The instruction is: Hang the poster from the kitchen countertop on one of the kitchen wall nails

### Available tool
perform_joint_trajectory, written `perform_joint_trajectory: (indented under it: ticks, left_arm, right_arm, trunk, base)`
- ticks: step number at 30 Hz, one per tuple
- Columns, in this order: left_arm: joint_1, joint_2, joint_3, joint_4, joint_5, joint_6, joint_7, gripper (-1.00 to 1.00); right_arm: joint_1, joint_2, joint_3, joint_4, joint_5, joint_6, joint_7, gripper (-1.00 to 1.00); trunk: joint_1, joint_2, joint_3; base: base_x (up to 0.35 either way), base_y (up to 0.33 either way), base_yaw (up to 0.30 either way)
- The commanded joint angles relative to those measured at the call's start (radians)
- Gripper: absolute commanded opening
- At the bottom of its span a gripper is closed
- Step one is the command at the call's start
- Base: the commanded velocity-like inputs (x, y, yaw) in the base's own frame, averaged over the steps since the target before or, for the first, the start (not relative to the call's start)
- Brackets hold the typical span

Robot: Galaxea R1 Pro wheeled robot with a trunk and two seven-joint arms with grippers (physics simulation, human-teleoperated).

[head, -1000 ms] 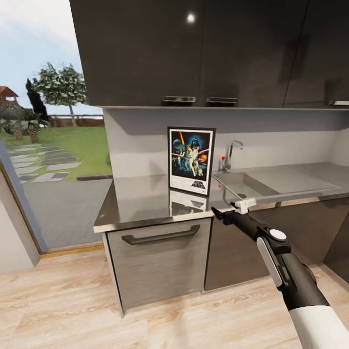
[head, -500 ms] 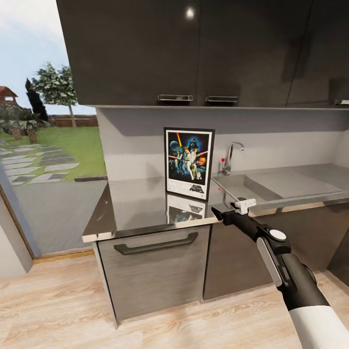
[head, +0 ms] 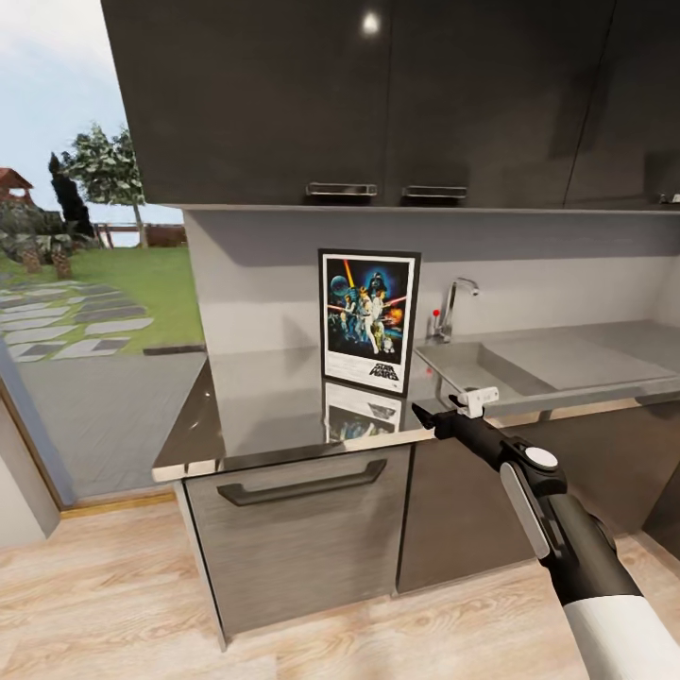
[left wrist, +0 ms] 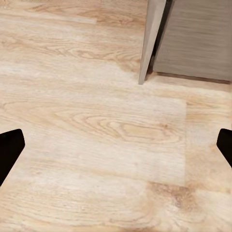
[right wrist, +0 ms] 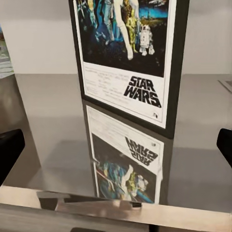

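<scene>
Dark glossy upper cabinets (head: 378,94) with 2 metal handles (head: 342,190) hang above a pale grey backsplash wall (head: 255,293). A steel sink (head: 529,364) with a chrome tap (head: 451,304) sits at the right. Grey base cabinets (head: 302,529) stand on light wood flooring (left wrist: 96,135). At the left, a big window (head: 85,283) shows lawn, trees and sky.

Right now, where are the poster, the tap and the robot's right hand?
poster (head: 368,319): head view, middle of its picture.
tap (head: 451,304): head view, upright stem.
right gripper (head: 427,413): head view, between its fingers.
</scene>
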Motion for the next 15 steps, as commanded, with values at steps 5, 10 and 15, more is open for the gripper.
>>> perform_joint_trajectory:
  ticks: [5, 10, 15]
  left_arm:
    - [0.0, -0.001, 0.004, -0.001, -0.001, -0.001, -0.006, 1.0]
    - [0.0, -0.001, 0.004, -0.001, -0.001, -0.001, -0.006, 1.0]
    - [0.0, -0.001, 0.004, -0.002, -0.001, -0.001, -0.006, 1.0]
  right_arm:
    - [-0.001, -0.001, 0.001, -0.001, -0.01, 0.007, -0.001, 1.0]
    - [-0.001, -0.001, 0.0, 0.012, -0.01, 0.007, -0.001, 1.0]
    - [-0.001, -0.001, 0.001, 0.056, -0.011, 0.007, -0.001, 1.0]
  trunk:
    - [0.0, -0.001, -0.001]
    - [0.0, -0.001, -0.001]
    - [0.0, -0.001, -0.001]
  base:
    - [0.122, -0.103, 0.0]
    - [0.086, -0.077, 0.0]
    - [0.015, -0.014, 0.0]
